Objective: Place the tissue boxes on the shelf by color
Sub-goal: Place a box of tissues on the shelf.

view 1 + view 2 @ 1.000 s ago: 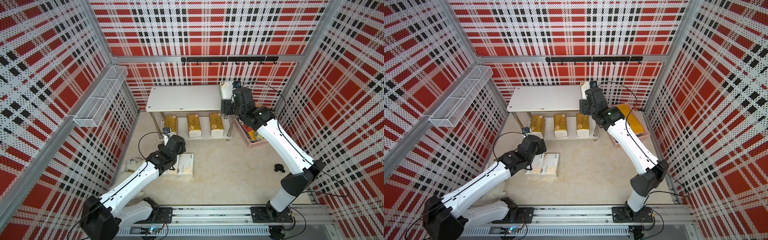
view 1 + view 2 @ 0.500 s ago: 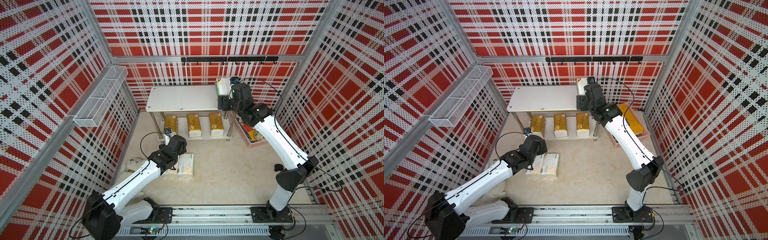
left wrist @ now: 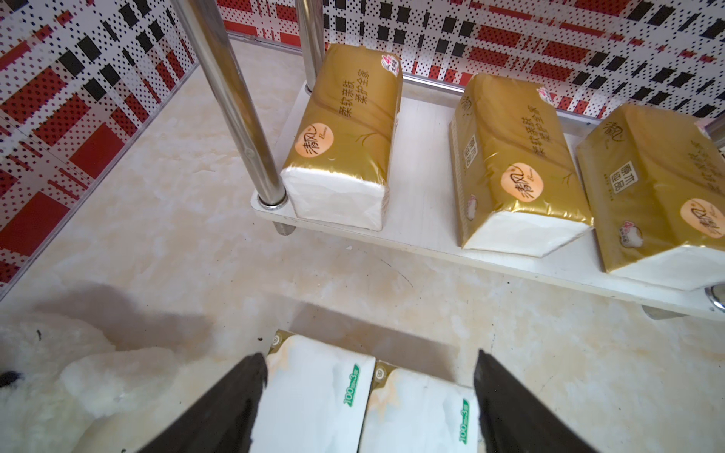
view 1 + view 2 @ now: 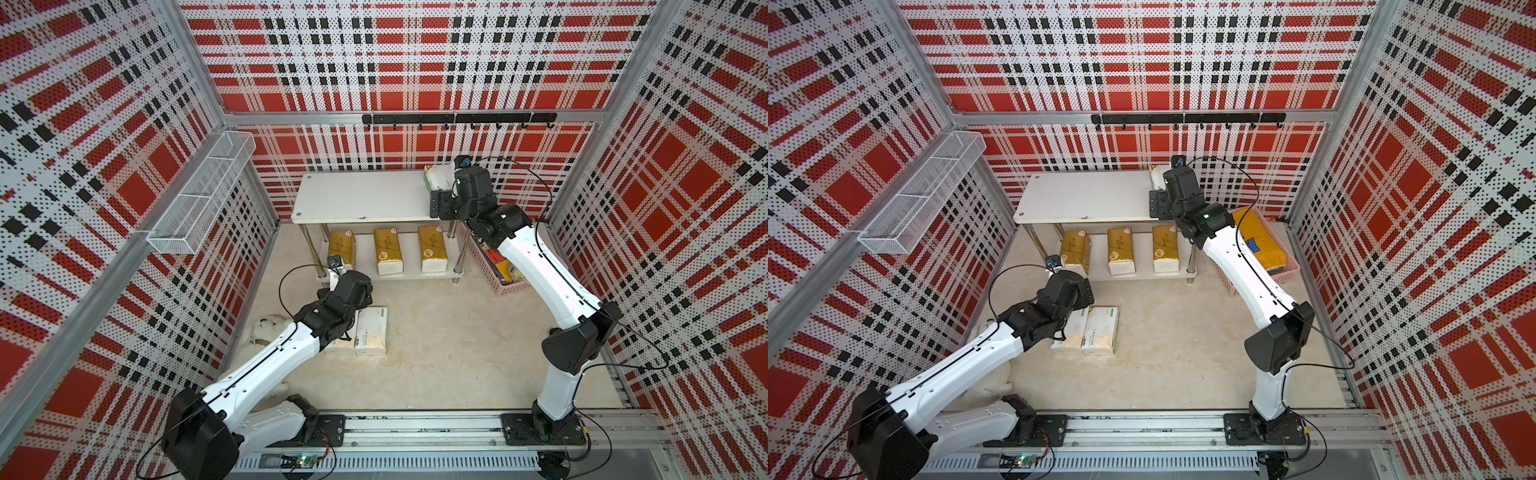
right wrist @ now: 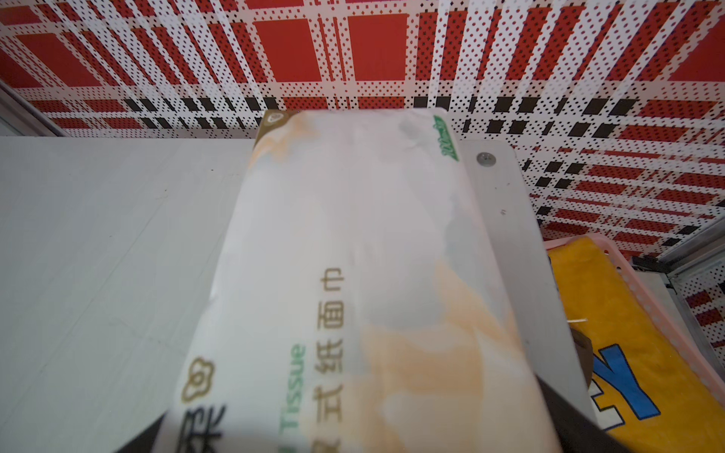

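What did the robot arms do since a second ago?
The right tool carried a white tissue pack a little inward over the shelf's top board; it now sits at the end nearest the pink basket. Whether the tool has let go, I cannot tell. The left tool stayed open above the two white packs on the floor, and the three gold packs stayed on the lower board.

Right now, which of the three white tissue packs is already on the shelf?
The white pack on the shelf's top board, at the end by the pink basket; the other two lie side by side on the floor.
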Motion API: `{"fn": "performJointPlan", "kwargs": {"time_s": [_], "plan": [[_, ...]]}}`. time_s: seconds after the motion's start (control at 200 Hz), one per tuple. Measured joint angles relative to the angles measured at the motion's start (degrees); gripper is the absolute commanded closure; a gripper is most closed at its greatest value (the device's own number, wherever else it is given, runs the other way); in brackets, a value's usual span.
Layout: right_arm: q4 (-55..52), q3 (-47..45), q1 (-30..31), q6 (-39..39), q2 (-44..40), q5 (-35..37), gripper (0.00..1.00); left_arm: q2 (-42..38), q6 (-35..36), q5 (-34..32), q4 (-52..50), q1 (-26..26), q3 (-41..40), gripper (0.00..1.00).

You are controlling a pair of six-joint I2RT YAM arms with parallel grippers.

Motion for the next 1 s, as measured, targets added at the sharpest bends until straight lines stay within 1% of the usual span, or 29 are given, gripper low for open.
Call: {"fn": "performJointPlan", "kwargs": {"time_s": [0.2,0.471,1.002], "plan": [[7.89,-7.15,-0.07,-0.31,-2.64,0.92,0.00,0.00,0.00,0.00,0.00,0.00,-0.02,0.13],[12.52,-10.67,-0.07,-0.33,-4.09,1.75,0.00,-0.31,-0.07,0.00,-0.02,0.00,-0.48,0.13],[14.82,-11.87,-0.07,-0.26,-4.52,2.36,0.00,0.00,-0.17,0.02,0.00,-0.44,-0.52,0.13]]}}
